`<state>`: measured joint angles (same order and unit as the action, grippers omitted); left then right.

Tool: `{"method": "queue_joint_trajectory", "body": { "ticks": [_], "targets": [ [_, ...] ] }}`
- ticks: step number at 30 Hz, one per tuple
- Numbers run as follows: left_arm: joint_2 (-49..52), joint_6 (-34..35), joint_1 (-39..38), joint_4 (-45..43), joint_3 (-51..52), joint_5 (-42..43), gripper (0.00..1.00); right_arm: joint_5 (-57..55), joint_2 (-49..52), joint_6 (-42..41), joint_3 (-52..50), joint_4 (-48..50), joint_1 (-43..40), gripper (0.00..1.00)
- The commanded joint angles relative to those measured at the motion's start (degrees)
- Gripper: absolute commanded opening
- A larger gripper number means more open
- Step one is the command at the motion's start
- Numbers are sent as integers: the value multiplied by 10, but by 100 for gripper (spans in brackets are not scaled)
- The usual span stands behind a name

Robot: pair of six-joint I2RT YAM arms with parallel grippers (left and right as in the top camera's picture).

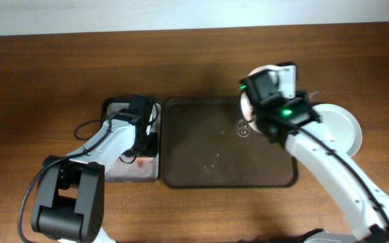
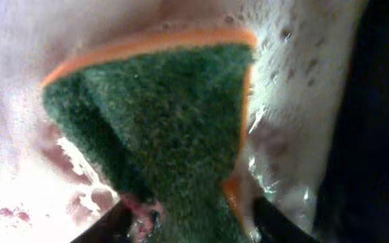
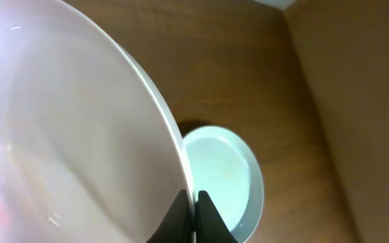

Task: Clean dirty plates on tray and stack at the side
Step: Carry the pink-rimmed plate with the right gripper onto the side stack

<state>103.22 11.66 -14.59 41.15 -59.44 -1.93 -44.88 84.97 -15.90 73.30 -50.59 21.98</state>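
My right gripper point(image 3: 191, 199) is shut on the rim of a pinkish plate point(image 3: 66, 135) and holds it tilted on edge. In the overhead view this plate point(image 1: 250, 108) is above the right end of the dark brown tray point(image 1: 208, 152), which holds no plates. A white plate point(image 3: 221, 175) lies on the table below it. It also shows in the overhead view point(image 1: 346, 125), right of the tray. My left gripper point(image 2: 188, 226) is shut on a green and orange sponge point(image 2: 167, 135) over a foamy surface.
The small grey tray point(image 1: 132, 169) sits left of the brown tray, wet with pinkish foam, with my left arm point(image 1: 110, 138) over it. Water drops point(image 1: 244, 128) lie on the brown tray. My right arm point(image 1: 329, 162) crosses the tray's right corner.
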Motion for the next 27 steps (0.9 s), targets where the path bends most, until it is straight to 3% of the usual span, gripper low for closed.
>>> {"method": "queue_joint_trajectory", "body": {
  "ticks": [1,5,6,7,10,17,19,20,21,22,23,24,27],
  "targets": [
    [-12,9,4,0,16,9,0,132,-22,-11,13,-2,-91,4],
    [-13,9,4,-2,14,-3,0,251,-21,-11,13,-13,-215,4],
    [-13,9,4,-2,13,-9,21,275,-21,-16,13,-16,-256,4],
    [-13,9,4,-3,12,-8,59,289,-21,-30,13,-21,-293,4],
    [-13,9,4,-3,12,-8,73,330,-15,-41,12,-26,-376,4],
    [-79,9,4,-21,12,-41,82,398,45,-41,-5,-28,-509,5],
    [-106,9,5,-25,12,-50,100,400,72,-41,-7,-26,-518,5],
    [-119,9,5,-26,12,-50,100,400,83,-41,-7,-24,-519,6],
    [-125,9,5,-25,12,-50,100,400,91,-41,-7,-24,-519,9],
    [-133,9,5,-25,12,-50,100,400,98,-41,-7,-23,-519,22],
    [-141,9,5,-23,12,-49,100,402,101,-41,-7,-20,-519,42],
    [-147,9,5,-22,12,-49,100,407,102,-41,-7,-17,-518,48],
    [-169,26,7,-19,12,-50,100,489,102,-24,-7,-14,-518,52]
  ]
}}
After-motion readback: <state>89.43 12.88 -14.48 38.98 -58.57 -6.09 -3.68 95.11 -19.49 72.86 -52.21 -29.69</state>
